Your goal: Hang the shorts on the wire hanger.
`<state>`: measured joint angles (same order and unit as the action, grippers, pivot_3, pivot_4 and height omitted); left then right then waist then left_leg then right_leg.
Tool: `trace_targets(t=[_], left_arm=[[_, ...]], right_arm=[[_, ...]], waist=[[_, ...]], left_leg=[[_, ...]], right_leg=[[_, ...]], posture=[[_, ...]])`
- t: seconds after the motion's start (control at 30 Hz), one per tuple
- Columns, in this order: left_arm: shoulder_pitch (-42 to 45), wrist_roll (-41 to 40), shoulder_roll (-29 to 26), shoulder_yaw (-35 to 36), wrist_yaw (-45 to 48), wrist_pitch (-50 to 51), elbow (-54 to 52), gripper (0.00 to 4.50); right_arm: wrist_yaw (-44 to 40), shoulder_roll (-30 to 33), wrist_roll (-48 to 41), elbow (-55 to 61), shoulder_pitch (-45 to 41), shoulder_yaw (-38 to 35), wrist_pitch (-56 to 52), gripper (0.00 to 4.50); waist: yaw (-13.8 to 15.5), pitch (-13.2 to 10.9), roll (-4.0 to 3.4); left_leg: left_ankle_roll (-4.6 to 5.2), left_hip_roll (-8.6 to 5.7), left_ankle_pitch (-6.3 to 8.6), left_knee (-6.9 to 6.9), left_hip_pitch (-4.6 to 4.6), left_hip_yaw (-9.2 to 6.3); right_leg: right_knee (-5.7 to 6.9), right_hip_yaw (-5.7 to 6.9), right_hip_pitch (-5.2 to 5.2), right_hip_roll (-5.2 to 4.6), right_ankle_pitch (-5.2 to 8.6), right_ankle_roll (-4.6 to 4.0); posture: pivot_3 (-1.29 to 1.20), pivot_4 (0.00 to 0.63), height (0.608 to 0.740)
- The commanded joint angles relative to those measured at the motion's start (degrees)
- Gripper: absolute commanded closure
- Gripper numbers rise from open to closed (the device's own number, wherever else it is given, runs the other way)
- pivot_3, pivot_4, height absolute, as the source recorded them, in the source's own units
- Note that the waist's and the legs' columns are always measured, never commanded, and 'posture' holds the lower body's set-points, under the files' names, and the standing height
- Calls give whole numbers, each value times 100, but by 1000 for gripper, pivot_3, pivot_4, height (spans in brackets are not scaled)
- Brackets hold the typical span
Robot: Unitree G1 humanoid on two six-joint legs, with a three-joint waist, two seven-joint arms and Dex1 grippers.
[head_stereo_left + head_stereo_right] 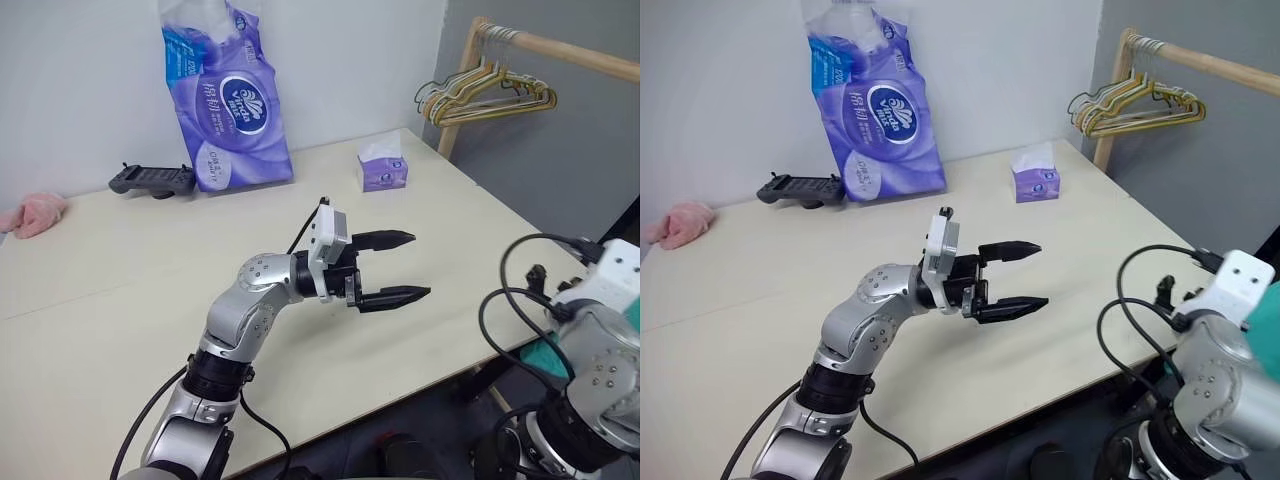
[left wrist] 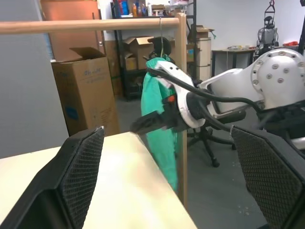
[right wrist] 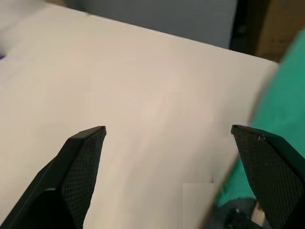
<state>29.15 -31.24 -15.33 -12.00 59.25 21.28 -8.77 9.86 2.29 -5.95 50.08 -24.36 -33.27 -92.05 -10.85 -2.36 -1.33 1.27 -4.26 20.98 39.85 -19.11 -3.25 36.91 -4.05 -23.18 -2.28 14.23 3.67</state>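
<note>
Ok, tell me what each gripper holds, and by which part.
Nothing. The left gripper is open over the table, and the right gripper is open too, with the shorts hanging beside it.

left end effector (image 1: 398, 268) open, level; right end effector (image 3: 167, 143) open

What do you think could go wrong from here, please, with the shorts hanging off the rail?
The shorts hang on the wooden rail beside the table edge, and the open right hand is close, with green fabric at its side, so it could snag and drag them off. The open left hand hovers empty over the table and could meet the right arm.
</note>
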Motion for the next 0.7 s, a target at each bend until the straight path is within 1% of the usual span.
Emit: trace_targets(t=[0.03,0.1,0.17,0.23,0.3,0.4,0.47,0.53,0.63,0.7], left_arm=[[-19,12,-44,133,-122,-36,-179,0],[-66,42,-57,205,-311,-13,-211,0],[-128,97,-60,292,-572,1,-232,0],[-246,368,-62,375,-1002,-95,-212,0],[-386,828,-57,445,-1631,-193,-119,0],[-555,1420,126,783,-2857,-221,49,0],[-657,1738,257,988,-3589,-156,121,0],[-800,2098,338,1201,-4306,-65,222,0],[-1090,2325,450,1383,-4886,133,167,0],[-1299,2340,523,1524,-5098,170,-10,0]], right_arm=[[-210,260,-146,93,-259,336,-45,13],[-561,760,-282,-38,-326,749,-17,13],[-926,1014,-427,-227,-199,1078,485,13],[-1215,1254,-422,-515,128,1511,1346,13],[-1405,1175,-468,-805,285,1692,2061,13],[-1707,1219,-437,-1290,400,2170,3144,13],[-1811,1309,-293,-1584,487,2506,3722,13],[-1798,1193,-215,-1948,502,2770,4245,13],[-1814,1010,-65,-2453,493,3175,5018,13],[-1894,886,-8,-2752,493,3430,5491,13]], waist=[[-11,0,0],[-23,-2,1],[-23,-3,6],[-11,-5,12],[3,-7,14],[29,-14,27],[109,-19,43],[191,-12,56],[364,-5,68],[545,-5,72]], left_leg=[[0,0,0,0,0,0],[1,-3,0,1,0,1],[2,-4,0,1,2,1],[1,0,0,-1,5,-7],[-1,0,-1,-3,5,-12],[-5,-4,-4,-1,6,-10],[-10,-5,-7,0,8,-10],[-16,-4,-10,-1,8,-13],[-33,-3,-19,-6,8,-22],[-36,-4,-21,-7,8,-24]], right_leg=[[0,0,0,0,0,0],[0,-2,1,0,0,0],[0,-1,2,-1,0,0],[3,3,5,5,0,0],[5,6,6,7,1,0],[9,0,6,6,0,0],[11,1,5,5,-4,-4],[11,5,3,6,-6,-8],[15,9,-2,10,-8,-12],[15,12,-5,10,-9,-14]], posture=[[-248,43,740],[-241,41,740],[-218,37,740],[-196,34,740],[-175,29,740],[-137,21,740],[-118,17,740],[-64,10,740],[-15,3,740],[28,0,740]])
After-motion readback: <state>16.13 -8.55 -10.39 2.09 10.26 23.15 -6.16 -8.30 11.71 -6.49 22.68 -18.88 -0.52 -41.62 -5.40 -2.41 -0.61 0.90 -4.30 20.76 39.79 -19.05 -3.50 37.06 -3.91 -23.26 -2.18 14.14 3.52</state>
